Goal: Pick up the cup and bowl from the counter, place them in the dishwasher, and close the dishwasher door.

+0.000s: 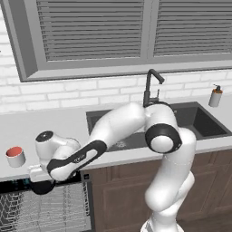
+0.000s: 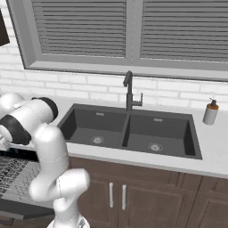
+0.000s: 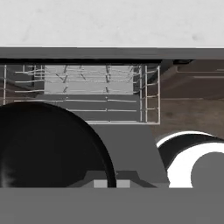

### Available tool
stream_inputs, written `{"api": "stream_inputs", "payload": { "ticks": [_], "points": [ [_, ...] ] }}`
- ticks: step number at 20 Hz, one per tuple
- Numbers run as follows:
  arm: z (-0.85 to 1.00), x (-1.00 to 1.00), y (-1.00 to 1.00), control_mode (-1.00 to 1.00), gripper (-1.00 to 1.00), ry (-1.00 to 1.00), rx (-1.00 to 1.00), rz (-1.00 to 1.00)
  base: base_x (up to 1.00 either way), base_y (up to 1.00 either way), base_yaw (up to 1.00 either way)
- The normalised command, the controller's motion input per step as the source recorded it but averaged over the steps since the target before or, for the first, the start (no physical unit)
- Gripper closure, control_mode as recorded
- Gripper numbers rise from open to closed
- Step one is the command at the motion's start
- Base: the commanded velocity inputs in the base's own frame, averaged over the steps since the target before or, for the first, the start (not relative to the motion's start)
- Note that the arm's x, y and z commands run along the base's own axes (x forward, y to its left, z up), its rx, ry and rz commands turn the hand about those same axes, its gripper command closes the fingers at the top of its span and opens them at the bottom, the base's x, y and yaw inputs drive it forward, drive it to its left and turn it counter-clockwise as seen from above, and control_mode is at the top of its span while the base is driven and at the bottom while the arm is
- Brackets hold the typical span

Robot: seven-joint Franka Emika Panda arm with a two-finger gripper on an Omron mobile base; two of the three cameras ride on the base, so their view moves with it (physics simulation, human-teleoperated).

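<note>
Gripper (image 1: 41, 185) of mine is clamped down tight on the bowl (image 3: 48, 146), whose black round rim bulges up just in front of my wrist camera. I hold it low, off the front edge of the tabletop (image 1: 27, 124), so that it can drop into the dishwasher (image 1: 45, 206) rather than be carried over anything. Directly beneath and ahead of my gripper lies the grey wire rack (image 3: 87, 94), pulled out, with the dishwasher door (image 3: 131, 151) folded down flat below it; I judge the bowl is nearly over its place and needs only lowering and releasing. Up and behind my gripper, on the tabletop, the cup (image 1: 15, 156) stands upright, red inside showing, not yet fetched. Farther off on my right are the dark sink (image 1: 190, 120), the faucet (image 1: 152, 86) and the soap dispenser (image 1: 215, 96). No writing or brand is readable anywhere.
</note>
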Motion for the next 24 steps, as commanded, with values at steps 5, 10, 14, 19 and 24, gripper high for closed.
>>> {"api": "stream_inputs", "payload": {
  "ticks": [5,10,14,19,24],
  "points": [
    [-0.63,-0.18,0.45,-1.0,1.0,0.0,-0.06,0.05,0.0,0.0,0.0],
    [-0.86,0.0,0.47,-1.0,1.0,0.03,-0.12,0.0,0.0,0.0,0.0],
    [-0.53,-0.04,0.33,-1.0,1.0,-0.02,-0.07,0.0,0.0,0.0,0.0],
    [-0.25,-0.04,0.2,-1.0,1.0,0.0,-0.07,0.0,0.0,0.0,0.0],
    [-0.35,0.0,0.13,-1.0,1.0,-0.07,-0.08,0.0,0.0,0.0,0.0]
  ]
}}
